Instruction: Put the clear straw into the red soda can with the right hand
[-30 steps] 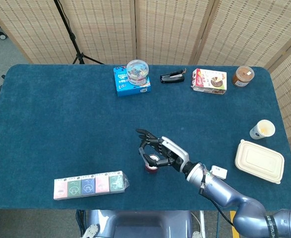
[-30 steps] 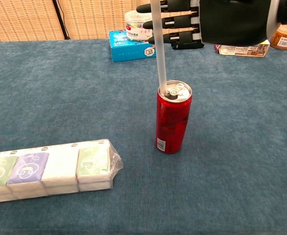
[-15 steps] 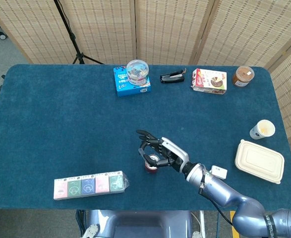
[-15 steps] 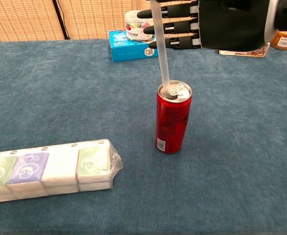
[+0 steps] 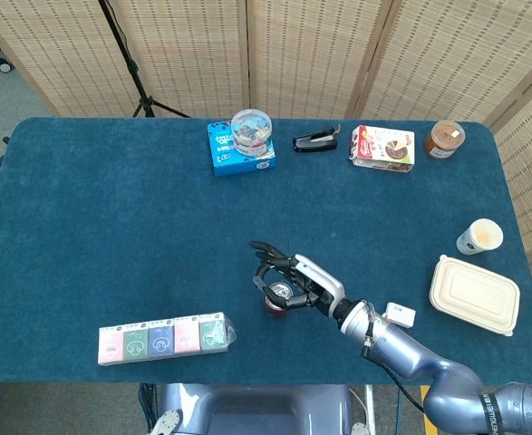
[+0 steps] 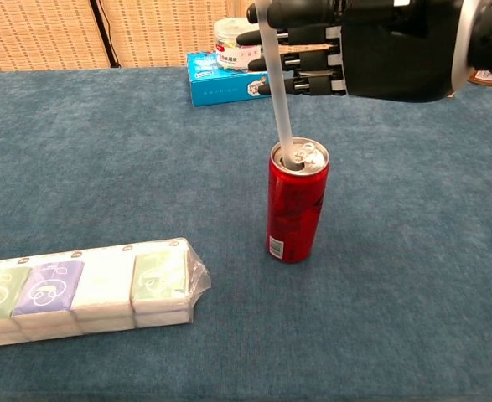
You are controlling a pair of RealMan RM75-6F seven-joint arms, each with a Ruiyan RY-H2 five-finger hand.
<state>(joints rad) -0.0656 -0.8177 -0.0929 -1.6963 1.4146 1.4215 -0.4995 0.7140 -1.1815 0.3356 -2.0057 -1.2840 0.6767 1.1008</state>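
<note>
Chest view shows the right hand (image 6: 371, 46) gripping the clear straw (image 6: 276, 92), whose tip has now sunk into the red soda can (image 6: 297, 205), so insertion is underway.

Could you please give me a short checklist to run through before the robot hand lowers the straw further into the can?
1. Clear straw held by right robot hand: ok.
2. Straw tip in the opening of the red soda can: ok.
3. Can upright on the table: ok.
4. Straw vertical: not ok, it leans.
5. Tissue packs apart from the can: ok.
6. Depth of straw inside the can: cannot tell.
</note>
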